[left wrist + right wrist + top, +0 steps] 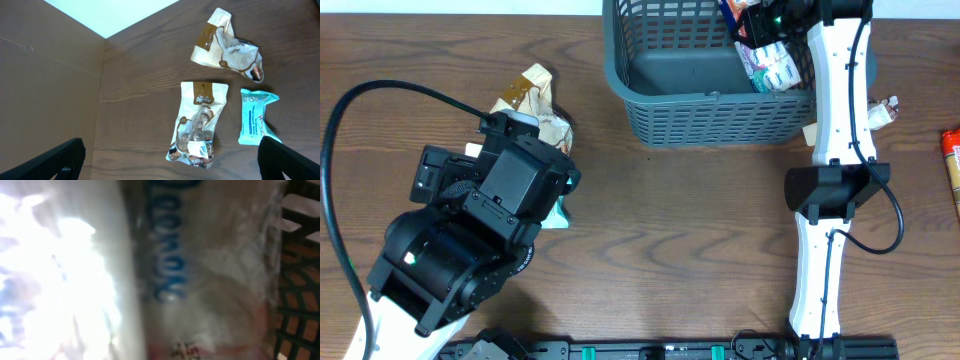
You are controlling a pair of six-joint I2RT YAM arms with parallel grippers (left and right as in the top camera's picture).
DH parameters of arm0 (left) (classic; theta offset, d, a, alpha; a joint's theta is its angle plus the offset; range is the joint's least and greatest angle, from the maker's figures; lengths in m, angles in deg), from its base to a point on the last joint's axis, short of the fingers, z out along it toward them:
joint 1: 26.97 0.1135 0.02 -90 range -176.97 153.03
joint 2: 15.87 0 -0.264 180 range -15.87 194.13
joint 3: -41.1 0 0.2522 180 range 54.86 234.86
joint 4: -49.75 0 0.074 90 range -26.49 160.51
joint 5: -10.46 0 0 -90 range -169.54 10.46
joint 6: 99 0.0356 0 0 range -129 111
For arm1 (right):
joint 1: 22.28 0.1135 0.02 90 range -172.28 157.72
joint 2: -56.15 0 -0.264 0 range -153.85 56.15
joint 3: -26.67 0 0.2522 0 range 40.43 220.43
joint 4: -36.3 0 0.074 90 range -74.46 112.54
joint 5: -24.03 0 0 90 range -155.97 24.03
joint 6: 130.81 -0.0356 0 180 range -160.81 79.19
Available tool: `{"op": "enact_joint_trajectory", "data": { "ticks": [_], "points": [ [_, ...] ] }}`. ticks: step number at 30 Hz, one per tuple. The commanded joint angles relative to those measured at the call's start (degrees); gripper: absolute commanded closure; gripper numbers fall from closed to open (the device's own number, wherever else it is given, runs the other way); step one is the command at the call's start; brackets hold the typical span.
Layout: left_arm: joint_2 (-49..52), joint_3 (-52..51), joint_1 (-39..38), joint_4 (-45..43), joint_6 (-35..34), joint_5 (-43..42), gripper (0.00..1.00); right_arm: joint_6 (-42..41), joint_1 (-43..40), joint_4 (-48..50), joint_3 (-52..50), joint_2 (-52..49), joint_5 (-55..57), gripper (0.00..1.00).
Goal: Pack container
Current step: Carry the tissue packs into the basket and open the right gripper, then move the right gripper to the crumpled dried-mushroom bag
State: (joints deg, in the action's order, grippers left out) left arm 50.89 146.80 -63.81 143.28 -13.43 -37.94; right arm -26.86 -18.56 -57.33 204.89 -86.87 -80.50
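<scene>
The container point(665, 95), a dark grey-blue slotted basket, stands at the top middle of the table. My right arm reaches into its right end, and the right gripper point(770, 22) sits over a white and green packet point(773, 68) leaning on the right wall. In the right wrist view a blurred white packet point(200, 270) fills the frame and hides the fingers. My left gripper point(170, 165) hangs wide open above the table. Below it lie a cream and brown snack packet point(197, 122), a crumpled cream packet point(227, 47) and a teal packet point(255, 117).
A red and orange packet point(952, 165) lies at the right table edge. A small white item point(885, 110) sits beside the right arm. The left arm's black body covers much of the lower left in the overhead view. Basket lattice point(300, 255) shows at the right wrist view's right.
</scene>
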Motion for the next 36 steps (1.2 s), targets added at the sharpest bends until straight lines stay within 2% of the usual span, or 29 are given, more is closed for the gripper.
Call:
{"op": "enact_joint_trajectory", "data": {
  "ticks": [1, 2, 4, 10, 11, 15, 22, 28, 30, 34, 36],
  "points": [
    [0.1, 0.2, 0.2, 0.3, 0.1, 1.1, 0.01, 0.4, 0.3, 0.0, 0.7, 0.1, 1.5, 0.48],
    [0.1, 0.2, 0.2, 0.3, 0.1, 1.1, 0.01, 0.5, 0.3, -0.1, 0.6, 0.1, 1.7, 0.41],
    [0.1, 0.2, 0.2, 0.3, 0.1, 1.1, 0.02, 0.5, 0.3, -0.1, 0.6, 0.1, 1.6, 0.21],
    [0.1, 0.2, 0.2, 0.3, 0.1, 1.1, 0.01, 0.3, 0.2, 1.4, 0.6, 0.1, 1.7, 0.13],
    [0.1, 0.2, 0.2, 0.3, 0.1, 1.1, 0.01, -0.1, 0.0, 2.0, 0.7, 0.2, 1.7, 0.10],
    [0.1, 0.2, 0.2, 0.3, 0.1, 1.1, 0.01, -5.4, -1.2, 6.3, 0.7, 1.0, 1.5, 0.01],
    [0.1, 0.2, 0.2, 0.3, 0.1, 1.1, 0.01, -14.6, -6.0, 14.2, 1.4, 9.5, 0.7, 0.01],
    [0.1, 0.2, 0.2, 0.3, 0.1, 1.1, 0.01, -24.3, -16.2, 12.9, 1.4, 19.3, 12.4, 0.01],
    [0.1, 0.2, 0.2, 0.3, 0.1, 1.1, 0.01, -30.8, -20.5, 10.2, 1.4, 20.9, 15.8, 0.01],
    [0.1, 0.2, 0.2, 0.3, 0.1, 1.1, 0.01, -51.3, -29.0, -0.7, 1.3, 21.5, 19.3, 0.01],
    [0.1, 0.2, 0.2, 0.3, 0.1, 1.1, 0.01, -58.0, -31.8, -6.0, 1.2, 21.0, 20.6, 0.01]
  ]
}}
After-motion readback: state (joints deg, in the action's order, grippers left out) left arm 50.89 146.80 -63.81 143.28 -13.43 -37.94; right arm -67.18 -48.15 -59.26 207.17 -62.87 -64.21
